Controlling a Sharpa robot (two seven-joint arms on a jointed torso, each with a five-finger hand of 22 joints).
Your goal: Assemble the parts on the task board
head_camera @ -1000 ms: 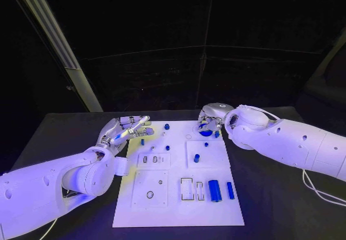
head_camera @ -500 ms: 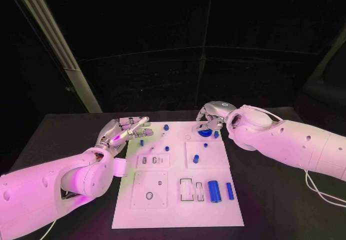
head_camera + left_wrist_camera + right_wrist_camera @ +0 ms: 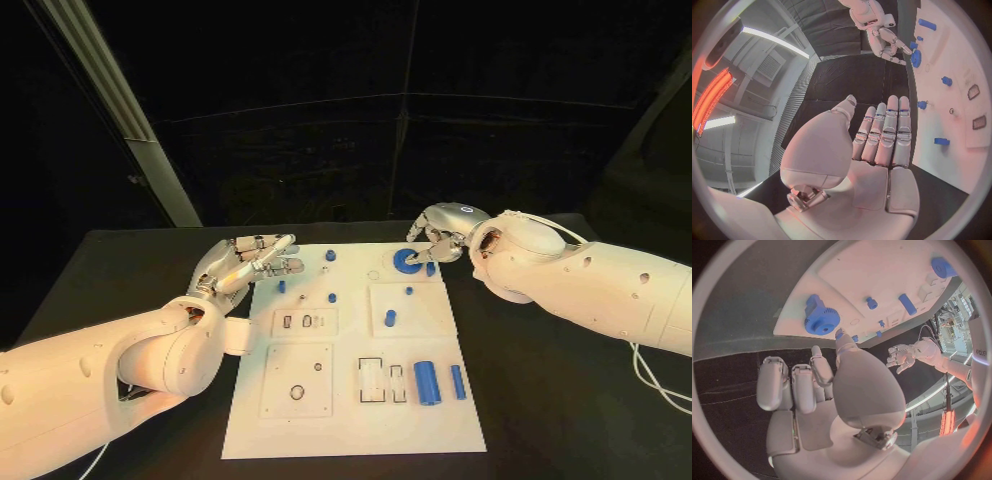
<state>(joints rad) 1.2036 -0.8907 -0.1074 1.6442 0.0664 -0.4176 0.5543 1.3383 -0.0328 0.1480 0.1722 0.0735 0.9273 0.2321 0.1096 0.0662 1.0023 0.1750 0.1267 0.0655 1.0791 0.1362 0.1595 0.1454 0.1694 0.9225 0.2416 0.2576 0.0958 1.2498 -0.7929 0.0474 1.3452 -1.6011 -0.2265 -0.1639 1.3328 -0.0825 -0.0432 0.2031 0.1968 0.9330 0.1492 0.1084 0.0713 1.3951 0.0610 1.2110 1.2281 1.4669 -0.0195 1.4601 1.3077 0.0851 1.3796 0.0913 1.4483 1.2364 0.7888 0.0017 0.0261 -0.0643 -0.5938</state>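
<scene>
1. My right silver hand sits at the far right corner of the white rectangular task board, about 1 o'clock from board centre. Its fingers are partly curled and apart with nothing between them; the round blue toothed gear part lies just beside the fingertips, not gripped as far as I can tell.
2. In the right wrist view the gear rests near the board's far edge, right at the thumb's tip.
3. My left silver hand hovers at 10 o'clock off the board's left edge, fingers straight and side by side, holding nothing.
4. Step as I judge it: grip the gear. I'd come down from above and pinch across its rim, keeping the wrist level so it doesn't skid.
5. Edges: the gear is close to the far edge; a sideways nudge could push it onto the black table.
6. Room: small blue pegs stand at 9 o'clock from the gear, so I'd approach from the right side, where there's open table.
</scene>
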